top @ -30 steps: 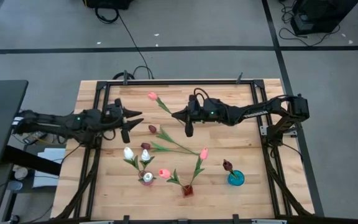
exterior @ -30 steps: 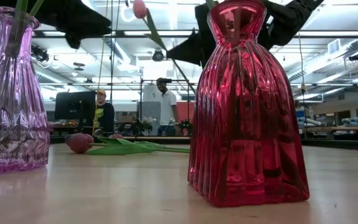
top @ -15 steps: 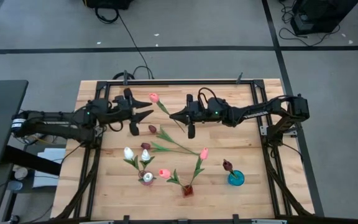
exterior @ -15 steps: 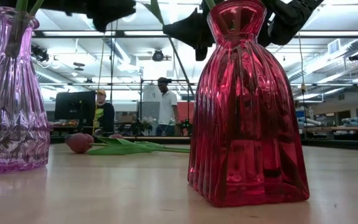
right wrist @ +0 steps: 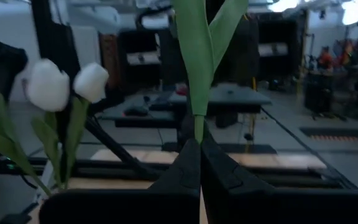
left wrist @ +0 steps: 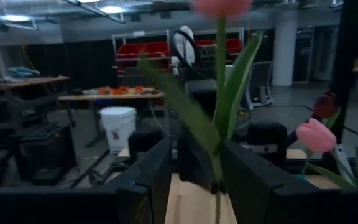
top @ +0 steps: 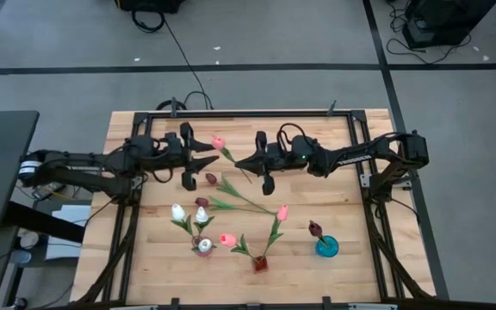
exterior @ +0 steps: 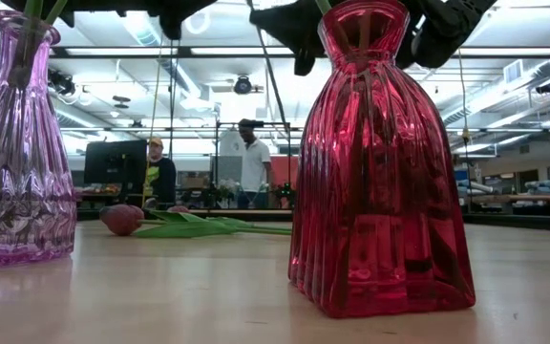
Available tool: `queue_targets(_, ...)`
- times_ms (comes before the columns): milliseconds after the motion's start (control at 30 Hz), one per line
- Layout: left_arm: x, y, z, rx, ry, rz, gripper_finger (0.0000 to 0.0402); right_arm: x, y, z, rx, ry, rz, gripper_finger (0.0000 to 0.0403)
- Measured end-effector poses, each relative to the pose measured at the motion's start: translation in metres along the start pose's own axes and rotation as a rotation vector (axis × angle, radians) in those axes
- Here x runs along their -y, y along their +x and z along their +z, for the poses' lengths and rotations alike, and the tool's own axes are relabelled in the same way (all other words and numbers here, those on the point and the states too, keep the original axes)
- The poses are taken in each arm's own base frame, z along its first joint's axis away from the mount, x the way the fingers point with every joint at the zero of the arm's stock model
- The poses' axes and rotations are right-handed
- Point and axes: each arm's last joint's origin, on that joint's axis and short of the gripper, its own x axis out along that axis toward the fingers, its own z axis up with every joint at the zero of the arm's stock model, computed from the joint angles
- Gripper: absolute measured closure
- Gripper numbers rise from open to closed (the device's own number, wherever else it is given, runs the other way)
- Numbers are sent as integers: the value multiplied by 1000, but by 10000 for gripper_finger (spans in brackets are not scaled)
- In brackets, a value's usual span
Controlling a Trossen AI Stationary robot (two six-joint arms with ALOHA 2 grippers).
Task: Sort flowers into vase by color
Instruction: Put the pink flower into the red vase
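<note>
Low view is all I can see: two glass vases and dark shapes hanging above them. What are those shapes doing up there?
Observer: From above, they are two arms meeting over the table. The right gripper is shut on the stem of a pink tulip.
Operator: And the other one?
Observer: The left wrist view shows the left gripper open, with a finger on either side of that stem but not closed on it.
Operator: Are there only two vases?
Observer: No, a third, blue vase stands farther right, holding a maroon tulip.
</note>
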Motion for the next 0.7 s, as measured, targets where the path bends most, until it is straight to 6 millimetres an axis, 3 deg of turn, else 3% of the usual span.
queue_targets(467, 4, 41, 13, -46, -22, -108, 260, -1, 0, 6, 64, -17, 16, 396)
queue_targets(700, 4, 46, 12, -46, -21, -116, 260, -1, 0, 6, 62, -17, 20, 395)
